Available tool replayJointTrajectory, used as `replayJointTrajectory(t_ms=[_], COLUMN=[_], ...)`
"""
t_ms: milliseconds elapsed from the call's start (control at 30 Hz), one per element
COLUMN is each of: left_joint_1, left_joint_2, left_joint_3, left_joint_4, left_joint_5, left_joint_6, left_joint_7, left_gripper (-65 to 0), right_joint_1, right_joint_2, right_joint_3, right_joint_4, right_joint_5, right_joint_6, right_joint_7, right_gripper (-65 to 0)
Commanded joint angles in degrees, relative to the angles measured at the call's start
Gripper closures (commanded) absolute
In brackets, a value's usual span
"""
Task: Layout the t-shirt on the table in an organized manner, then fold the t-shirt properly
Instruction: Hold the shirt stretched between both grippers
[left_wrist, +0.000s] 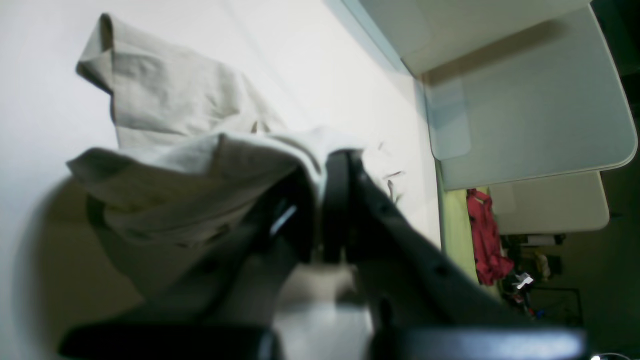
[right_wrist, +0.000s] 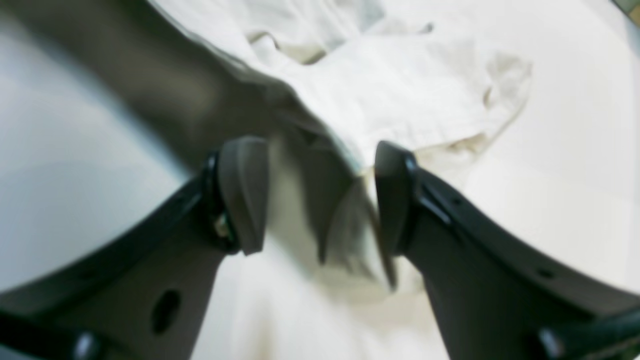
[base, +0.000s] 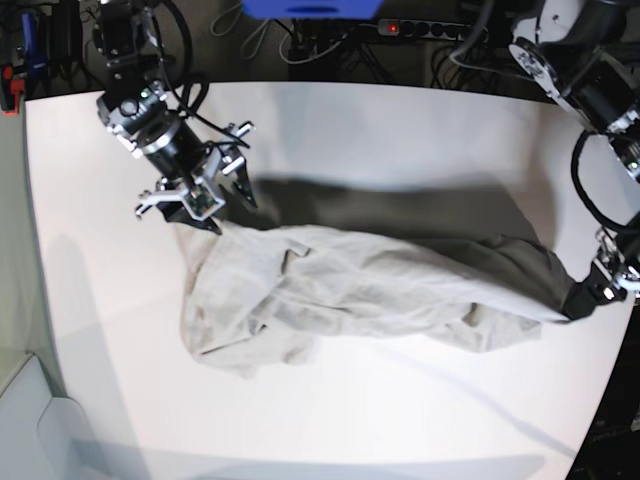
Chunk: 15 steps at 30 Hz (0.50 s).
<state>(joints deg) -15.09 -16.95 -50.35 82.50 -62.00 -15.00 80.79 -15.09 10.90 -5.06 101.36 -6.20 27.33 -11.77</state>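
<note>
Left claw (left_wrist: 335, 165) pinched the limp, light grey-beige cotton t-shirt (base: 340, 290) at one edge while the right claw (right_wrist: 320, 195) gaped wide over another, best gripped at hems.

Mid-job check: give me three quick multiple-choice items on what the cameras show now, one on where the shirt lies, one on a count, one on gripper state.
1. Where is the t-shirt?
A. Hanging wholly off the table
B. Stretched crumpled across the table between the two grippers
C. Folded neatly at the far edge

2. How many cloth items lie on the table?
A. One
B. Two
C. Three

3. What are the grippers doing?
A. Both open
B. Both shut on cloth
C. Left gripper shut on the t-shirt, right gripper open

Answers: 1 B, the base view shows it rumpled between both arms. 2 A, only the shirt lies there. 3 C, cloth is bunched at the left jaws, while the right jaws stand apart.
</note>
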Motion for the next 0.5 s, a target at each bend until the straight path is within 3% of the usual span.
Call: replayJointTrajectory(t_ms=[0,467], left_joint_1=[-1.22,-1.22], left_joint_2=[-1.03,-1.03], left_joint_3=[-0.07,-0.07], left_joint_4=[0.89,0.97], left_joint_5=[-1.78,-1.78], left_joint_6=[0.10,0.10], left_joint_7=[-0.79,-0.79], left_gripper=[-0.1,-0.1], right_joint_1=[0.98,2.65], right_joint_2=[0.14,0.40], right_joint_3=[0.09,-0.79], right_joint_4=[0.75,-0.22], right_joint_5=[0.79,0.70], right_joint_6=[-0.21,-0.21], right_joint_7=[1.97,1.70], right_gripper=[-34.0,-33.9])
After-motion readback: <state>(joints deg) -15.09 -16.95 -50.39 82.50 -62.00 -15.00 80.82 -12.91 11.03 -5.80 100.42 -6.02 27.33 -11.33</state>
